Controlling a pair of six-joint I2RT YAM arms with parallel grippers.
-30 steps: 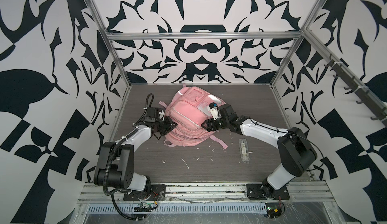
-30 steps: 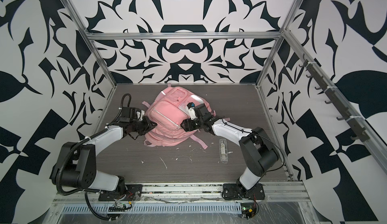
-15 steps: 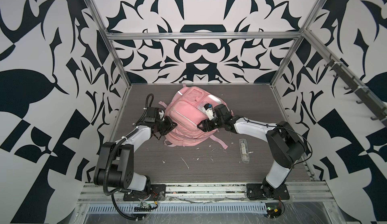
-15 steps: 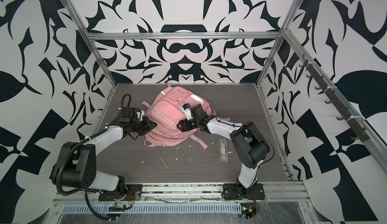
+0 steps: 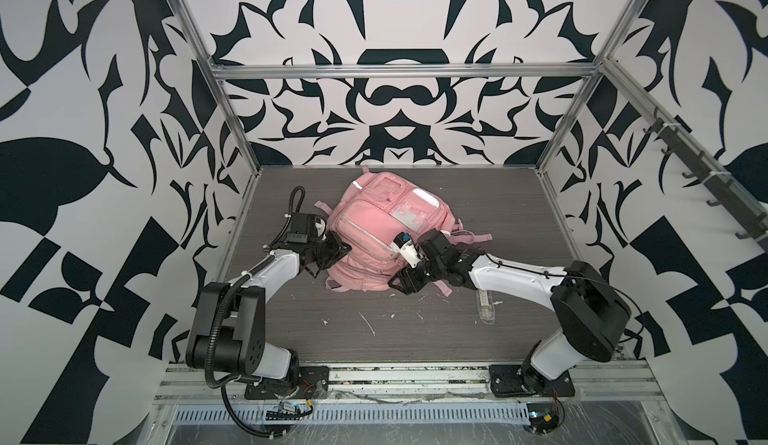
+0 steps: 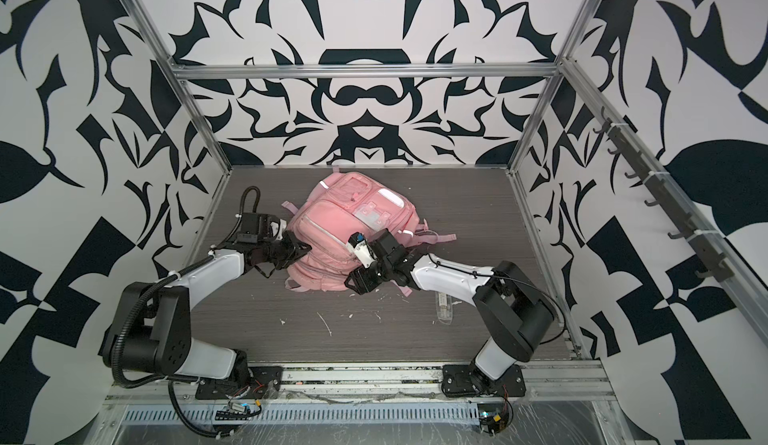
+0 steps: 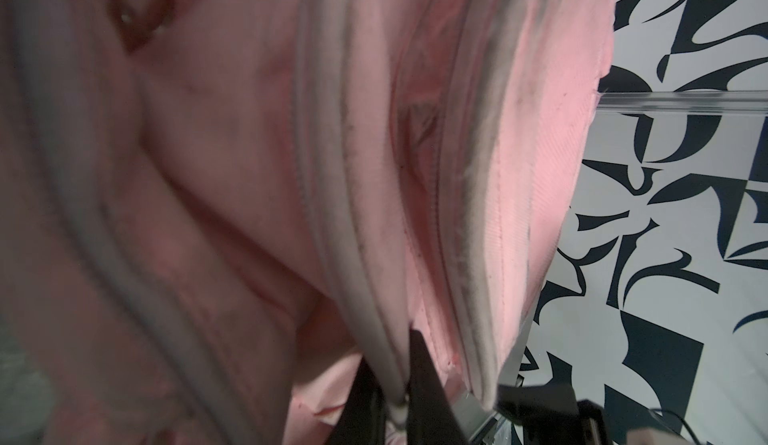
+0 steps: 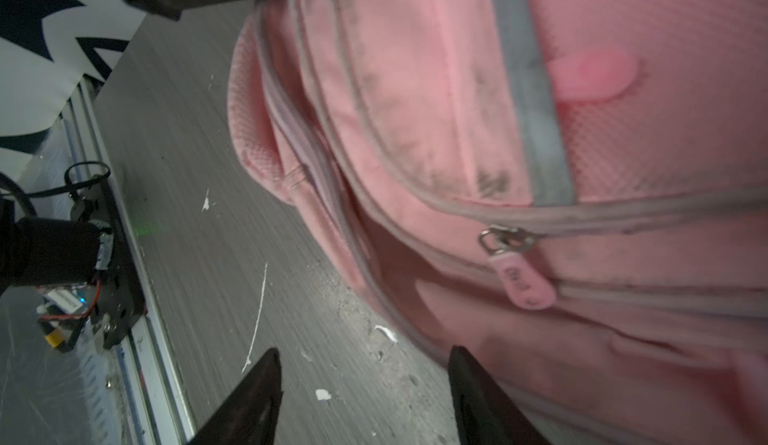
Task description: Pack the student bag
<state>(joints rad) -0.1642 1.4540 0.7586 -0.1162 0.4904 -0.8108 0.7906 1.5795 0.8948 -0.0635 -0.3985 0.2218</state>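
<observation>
The pink student bag (image 5: 382,231) (image 6: 340,222) lies front side up in the middle of the dark table in both top views. My left gripper (image 5: 338,251) (image 6: 303,249) is at its left side. In the left wrist view this gripper (image 7: 395,380) is shut on a grey piped seam of the student bag (image 7: 511,197). My right gripper (image 5: 401,287) (image 6: 357,283) sits low at the bag's near right corner. In the right wrist view it (image 8: 363,364) is open over bare table, one finger against the bag's lower edge (image 8: 540,359). A pink zip pull (image 8: 523,280) hangs just beyond.
A clear flat oblong thing (image 5: 485,305) (image 6: 444,308) lies on the table under the right forearm. White scraps (image 5: 368,324) are scattered near the front. Patterned walls with metal posts close in the table on three sides.
My right gripper has come down from the bag's right side to its near corner by the table, its jaws a little narrower. The left arm and the bag have stayed put.
</observation>
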